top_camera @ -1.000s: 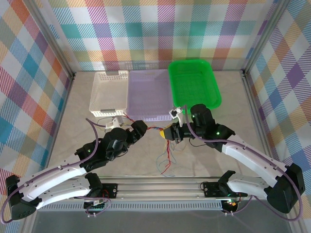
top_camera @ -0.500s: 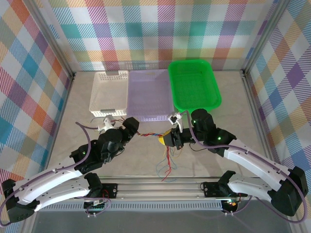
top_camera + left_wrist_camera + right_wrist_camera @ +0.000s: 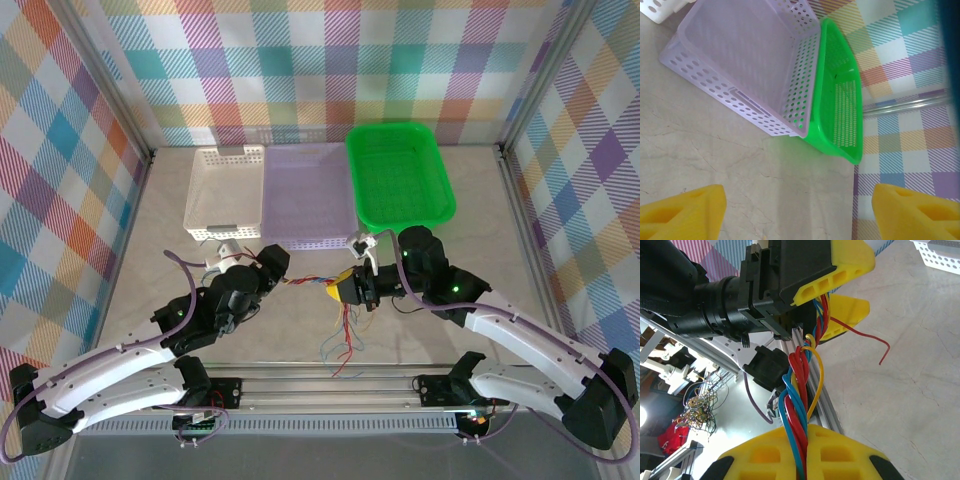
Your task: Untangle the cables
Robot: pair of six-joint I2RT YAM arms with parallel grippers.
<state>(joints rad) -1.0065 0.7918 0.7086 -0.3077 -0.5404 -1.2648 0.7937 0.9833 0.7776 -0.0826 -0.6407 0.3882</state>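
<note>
No writing, label, brand, number or sign can be read. That holds for the cables (image 3: pixel 799 390) and, beyond them, the white basket (image 3: pixel 225 185), the lilac basket (image 3: pixel 308 195) and the green basket (image 3: pixel 398 175).

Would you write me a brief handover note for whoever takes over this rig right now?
Left pincer: open, fingers wide apart; the right wrist view shows the cables running between them.
Right pincer: shut on the cables.
Cables: red, blue and yellow strands twisted into one span between the two pincers; loose ends hang in the air below the right pincer.
Done: the bundle is picked up and stretched between the arms.
Left: the strands are twisted together and none is separated yet.
</note>
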